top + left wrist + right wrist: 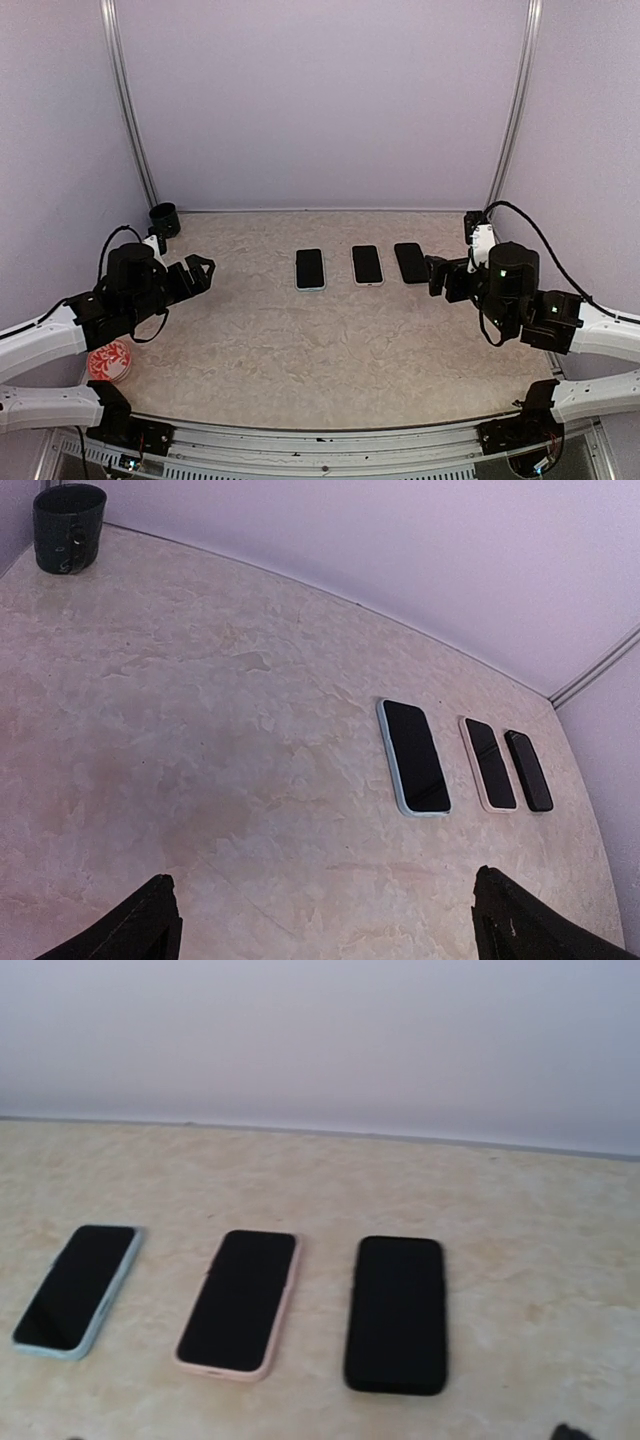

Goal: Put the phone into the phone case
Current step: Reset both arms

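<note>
Lying in a row on the counter (250, 340) are three dark slabs: a blue-rimmed one (310, 269), a pink-rimmed one (367, 265) just right of it, and an all-black one (410, 263) right of the pink. Each rim seems to hold a dark face, so whether these are cased phones or empty cases, I cannot tell. The left tool (196, 272) is wide and holds nothing, well left of the blue one. The right tool (437, 275) is near the black one; it is wide open. Any grasp should take the long edges.
</note>
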Tool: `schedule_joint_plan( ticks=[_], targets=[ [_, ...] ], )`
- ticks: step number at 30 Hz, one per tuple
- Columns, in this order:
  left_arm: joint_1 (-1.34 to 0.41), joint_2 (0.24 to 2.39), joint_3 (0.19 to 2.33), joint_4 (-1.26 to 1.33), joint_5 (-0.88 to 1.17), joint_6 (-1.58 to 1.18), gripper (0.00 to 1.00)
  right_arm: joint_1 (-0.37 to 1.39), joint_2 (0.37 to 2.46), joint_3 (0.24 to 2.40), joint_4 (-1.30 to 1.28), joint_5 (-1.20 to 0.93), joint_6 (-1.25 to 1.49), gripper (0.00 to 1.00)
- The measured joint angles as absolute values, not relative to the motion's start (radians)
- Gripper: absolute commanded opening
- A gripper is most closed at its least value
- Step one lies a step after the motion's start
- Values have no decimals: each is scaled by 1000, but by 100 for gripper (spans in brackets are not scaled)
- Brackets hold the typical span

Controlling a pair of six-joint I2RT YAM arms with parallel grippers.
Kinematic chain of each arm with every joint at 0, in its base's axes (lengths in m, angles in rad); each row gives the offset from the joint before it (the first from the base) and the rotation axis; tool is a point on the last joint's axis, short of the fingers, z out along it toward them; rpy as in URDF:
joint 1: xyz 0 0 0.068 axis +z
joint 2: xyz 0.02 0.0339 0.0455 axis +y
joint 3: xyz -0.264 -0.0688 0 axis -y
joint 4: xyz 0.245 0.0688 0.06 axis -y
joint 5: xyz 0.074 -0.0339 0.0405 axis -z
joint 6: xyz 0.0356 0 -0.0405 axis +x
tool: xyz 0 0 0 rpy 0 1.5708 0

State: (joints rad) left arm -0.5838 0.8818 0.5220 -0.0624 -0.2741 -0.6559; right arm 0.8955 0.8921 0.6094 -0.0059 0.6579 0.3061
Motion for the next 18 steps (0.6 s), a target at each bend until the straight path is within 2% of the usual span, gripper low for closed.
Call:
schedule_joint_plan(
  ticks=[10,18],
  targets=[
    [-604,887,522,-60,-357,-599,99,896,734,537,-9,712,273,99],
    [-604,928,527,-60,-375,-590,99,896,704,525,-9,725,243,99]
  ],
)
